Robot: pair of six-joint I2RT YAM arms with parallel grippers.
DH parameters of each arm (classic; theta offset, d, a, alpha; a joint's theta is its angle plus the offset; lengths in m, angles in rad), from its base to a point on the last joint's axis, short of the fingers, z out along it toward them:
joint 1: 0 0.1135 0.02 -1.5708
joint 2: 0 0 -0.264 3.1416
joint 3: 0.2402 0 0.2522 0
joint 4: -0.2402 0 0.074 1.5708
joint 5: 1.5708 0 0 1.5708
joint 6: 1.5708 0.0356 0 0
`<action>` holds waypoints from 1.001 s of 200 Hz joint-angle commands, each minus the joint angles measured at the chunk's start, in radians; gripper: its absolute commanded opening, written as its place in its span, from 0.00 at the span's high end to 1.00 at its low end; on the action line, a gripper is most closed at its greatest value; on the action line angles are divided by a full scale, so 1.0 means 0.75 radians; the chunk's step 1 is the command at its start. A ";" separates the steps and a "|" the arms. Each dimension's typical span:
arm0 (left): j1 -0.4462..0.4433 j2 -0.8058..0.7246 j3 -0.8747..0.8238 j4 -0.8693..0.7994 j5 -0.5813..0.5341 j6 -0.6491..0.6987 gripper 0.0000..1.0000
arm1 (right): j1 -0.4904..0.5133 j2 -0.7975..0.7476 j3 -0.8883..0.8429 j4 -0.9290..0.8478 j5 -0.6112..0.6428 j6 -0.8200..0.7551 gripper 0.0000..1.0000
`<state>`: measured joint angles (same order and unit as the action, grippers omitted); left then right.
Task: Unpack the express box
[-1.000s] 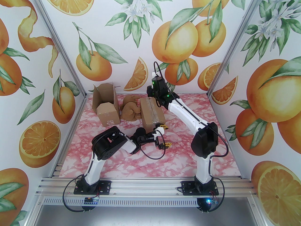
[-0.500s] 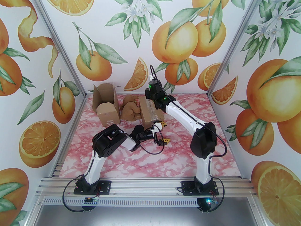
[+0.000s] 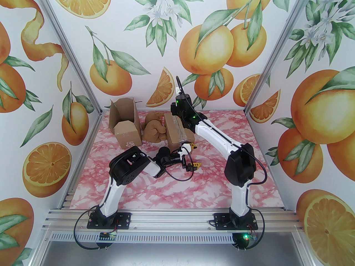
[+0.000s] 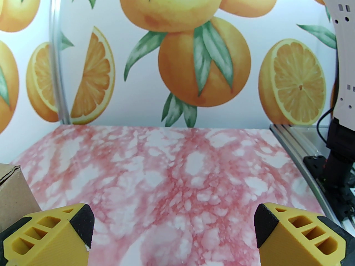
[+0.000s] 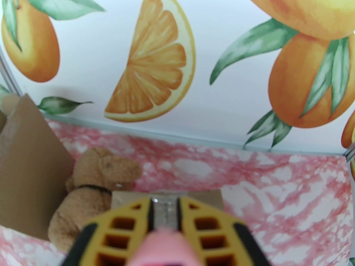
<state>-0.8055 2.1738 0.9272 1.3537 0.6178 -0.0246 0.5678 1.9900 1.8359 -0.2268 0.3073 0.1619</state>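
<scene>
**Taped express box (image 3: 177, 133) sealed, rear-centre of the table (image 3: 222, 176).**
Pink-marbled top, orange-print walls (image 3: 166, 23) on three sides, aluminium rail (image 3: 166, 217) at the near edge. Right gripper (image 5: 165, 204) sits over the box's taped seam, pinched narrow on a blurred pink item (image 5: 163, 245). Left gripper (image 3: 194, 156) is spread wide and holds nothing, just off the box's near end. Brown plush toy (image 3: 154, 129) sits right against the box's left side, with an open carton (image 3: 123, 120) further left.
</scene>
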 commanded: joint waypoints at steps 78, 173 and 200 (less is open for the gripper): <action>0.006 0.031 0.050 -0.019 -0.084 -0.010 0.00 | -0.009 -0.029 -0.136 0.054 0.008 -0.022 1.00; 0.019 0.043 0.070 -0.032 -0.208 -0.042 0.01 | 0.015 -0.164 -0.261 0.008 0.038 -0.008 1.00; 0.020 0.046 0.074 -0.034 -0.239 -0.054 0.01 | 0.030 -0.186 -0.274 -0.032 0.047 0.003 1.00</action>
<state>-0.8078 2.1899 0.9531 1.3376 0.5110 -0.0345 0.5728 1.9018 1.6520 -0.1844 0.3157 0.1570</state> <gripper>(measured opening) 0.992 0.190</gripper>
